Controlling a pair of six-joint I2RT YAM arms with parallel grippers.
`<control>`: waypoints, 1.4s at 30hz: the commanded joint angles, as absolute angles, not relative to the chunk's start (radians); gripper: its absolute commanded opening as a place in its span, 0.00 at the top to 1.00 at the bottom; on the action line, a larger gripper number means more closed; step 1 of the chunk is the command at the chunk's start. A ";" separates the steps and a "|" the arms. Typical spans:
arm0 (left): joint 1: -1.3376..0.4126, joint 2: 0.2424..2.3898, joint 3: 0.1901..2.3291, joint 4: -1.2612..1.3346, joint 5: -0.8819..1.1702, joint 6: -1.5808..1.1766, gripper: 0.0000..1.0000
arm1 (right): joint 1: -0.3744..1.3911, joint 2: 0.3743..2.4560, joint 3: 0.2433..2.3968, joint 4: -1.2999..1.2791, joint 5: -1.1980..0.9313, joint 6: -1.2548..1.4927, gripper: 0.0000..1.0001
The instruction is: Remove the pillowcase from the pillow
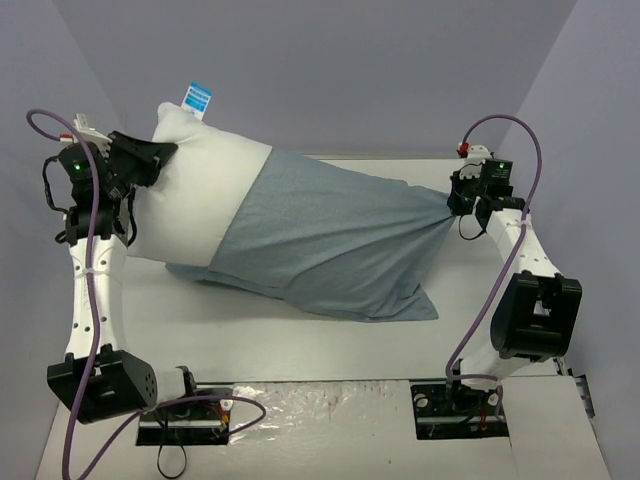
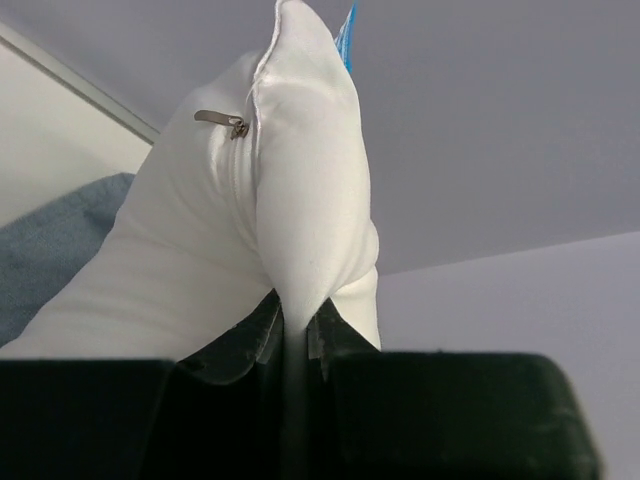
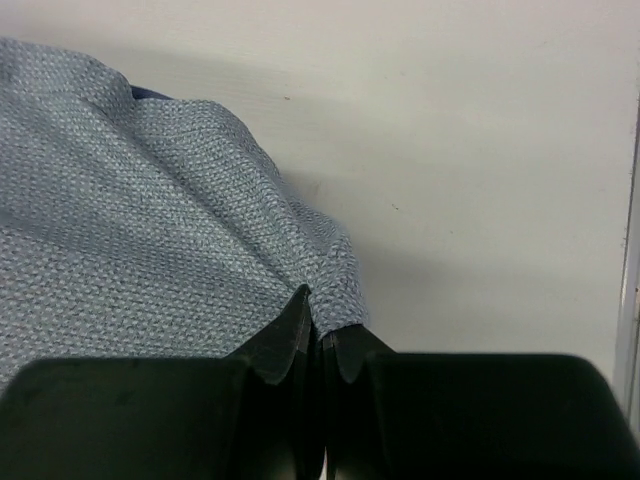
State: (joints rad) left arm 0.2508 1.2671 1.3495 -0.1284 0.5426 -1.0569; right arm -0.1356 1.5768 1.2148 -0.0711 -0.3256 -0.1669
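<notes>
The white pillow (image 1: 205, 195) is held up over the table with its left half bare and a blue tag at its top corner. Its zip pull shows on the pillow (image 2: 190, 260) in the left wrist view. The grey-blue pillowcase (image 1: 330, 240) covers its right half and tapers to a stretched point at the right. My left gripper (image 1: 150, 160) is shut on the pillow's left end, a fold of white fabric pinched between its jaws (image 2: 296, 320). My right gripper (image 1: 460, 200) is shut on the pillowcase's far right corner, woven blue cloth of the pillowcase (image 3: 150, 230) bunched at the right gripper (image 3: 322, 330).
The white table (image 1: 300, 350) runs to a pale wall at the back. Both arm bases (image 1: 190, 410) sit at the near edge with cables looping by them. The table's right rim (image 3: 630, 280) shows close beside the right gripper.
</notes>
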 commanded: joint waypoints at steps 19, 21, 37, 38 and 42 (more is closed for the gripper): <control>0.325 1.209 1.810 -0.189 0.414 -1.068 0.98 | -0.235 1.554 1.095 0.058 -0.055 -0.394 1.00; 0.331 1.204 1.821 -0.202 0.407 -1.062 0.98 | -0.251 1.565 1.100 0.066 -0.054 -0.408 1.00; 0.344 1.264 2.031 -0.322 0.387 -0.960 0.98 | -0.403 1.664 1.109 0.095 -0.075 -0.477 1.00; 0.344 1.270 2.048 -0.339 0.387 -0.953 0.98 | -0.408 1.667 1.111 0.097 -0.078 -0.479 1.00; 0.345 1.279 2.075 -0.354 0.384 -0.930 0.98 | -0.413 1.677 1.101 0.097 -0.081 -0.485 1.00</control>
State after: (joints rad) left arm 0.2893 1.3159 1.9553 -0.5739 0.5247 -0.9535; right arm -0.3580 1.6638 1.0901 0.0490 -0.2134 -0.4179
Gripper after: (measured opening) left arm 0.075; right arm 0.004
